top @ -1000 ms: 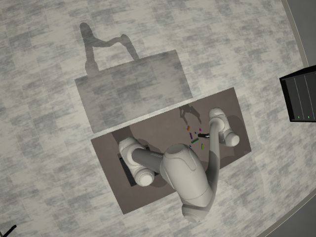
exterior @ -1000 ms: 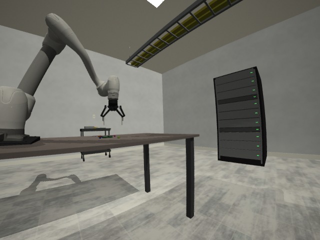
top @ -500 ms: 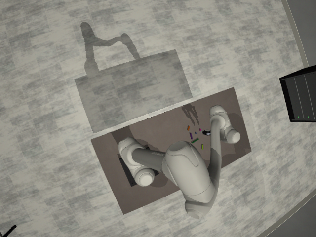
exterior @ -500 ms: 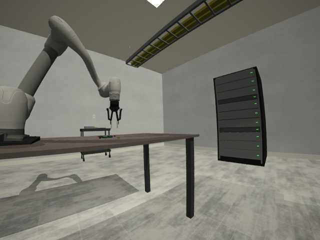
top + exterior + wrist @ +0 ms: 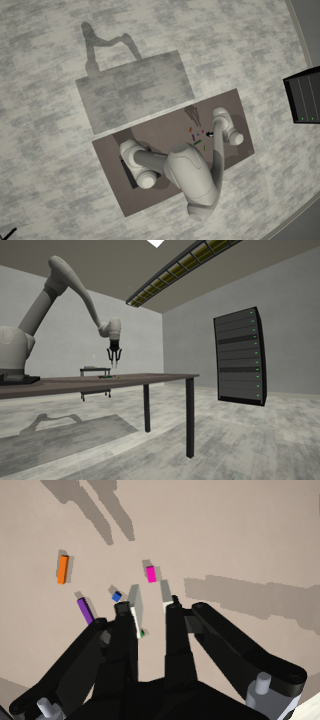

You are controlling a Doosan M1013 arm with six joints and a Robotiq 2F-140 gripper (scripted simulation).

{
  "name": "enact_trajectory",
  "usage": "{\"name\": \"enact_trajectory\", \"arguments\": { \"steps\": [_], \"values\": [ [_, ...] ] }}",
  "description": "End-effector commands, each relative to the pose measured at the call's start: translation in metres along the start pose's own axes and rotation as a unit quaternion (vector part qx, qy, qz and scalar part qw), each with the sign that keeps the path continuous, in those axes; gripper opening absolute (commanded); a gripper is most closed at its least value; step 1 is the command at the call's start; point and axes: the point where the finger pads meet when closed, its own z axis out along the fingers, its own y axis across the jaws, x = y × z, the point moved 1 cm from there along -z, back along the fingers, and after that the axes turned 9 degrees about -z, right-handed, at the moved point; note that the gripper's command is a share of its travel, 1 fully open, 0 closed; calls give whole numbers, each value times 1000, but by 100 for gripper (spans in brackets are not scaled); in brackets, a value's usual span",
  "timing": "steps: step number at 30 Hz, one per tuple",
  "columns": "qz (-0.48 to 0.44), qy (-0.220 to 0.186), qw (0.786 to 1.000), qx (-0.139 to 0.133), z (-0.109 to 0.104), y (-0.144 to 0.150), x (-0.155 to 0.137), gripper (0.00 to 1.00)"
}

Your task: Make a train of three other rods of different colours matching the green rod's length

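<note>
Hanging above the brown tabletop (image 5: 155, 376), the gripper (image 5: 152, 603) has its fingers drawn narrow with nothing between them. In the wrist view, the magenta rod (image 5: 151, 574) lies at twelve o'clock of the fingertips, the blue rod (image 5: 116, 596) at ten, the purple rod (image 5: 84, 611) and orange rod (image 5: 63, 568) farther left. A sliver of the green rod (image 5: 142, 634) shows between the fingers.
</note>
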Motion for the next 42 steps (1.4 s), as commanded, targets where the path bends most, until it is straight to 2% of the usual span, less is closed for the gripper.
{"name": "enact_trajectory", "arguments": {
  "steps": [1,23,42],
  "values": [
    [-6,-2,1000,1,1,0,2,15],
    [-6,-2,1000,1,6,0,2,15],
    [-6,-2,1000,1,30,1,2,15]
  ]
}}
